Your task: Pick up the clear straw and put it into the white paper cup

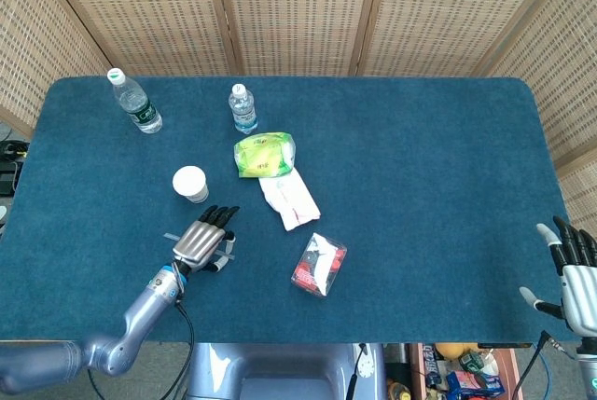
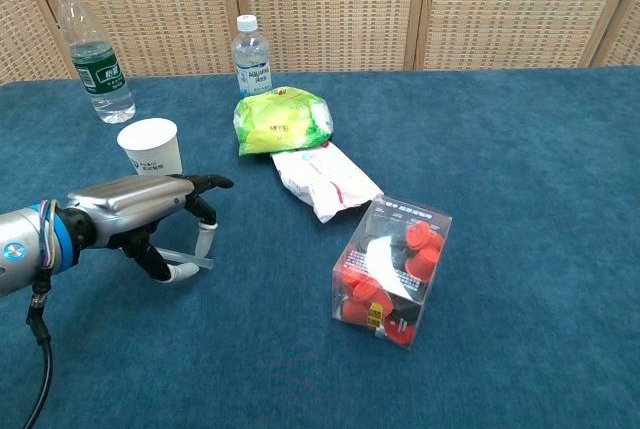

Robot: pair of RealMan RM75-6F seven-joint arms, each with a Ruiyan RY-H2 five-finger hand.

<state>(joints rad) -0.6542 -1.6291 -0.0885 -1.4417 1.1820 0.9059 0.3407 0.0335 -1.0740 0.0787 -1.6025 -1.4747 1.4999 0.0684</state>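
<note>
The clear straw (image 2: 186,258) is under my left hand (image 2: 135,204), pinched between the thumb and fingers. It slants, with one end sticking out to the left of the hand (image 1: 199,241) in the head view. The white paper cup (image 2: 151,147) stands upright just beyond the hand, a short gap away, and shows as cup (image 1: 190,183) from above. My right hand (image 1: 574,269) hangs off the table's front right corner, fingers spread and holding nothing.
Two water bottles (image 2: 92,49) (image 2: 251,54) stand at the back left. A green bag (image 2: 283,119) and a white packet (image 2: 325,181) lie mid-table right of the cup. A clear box of red items (image 2: 392,269) sits nearer the front.
</note>
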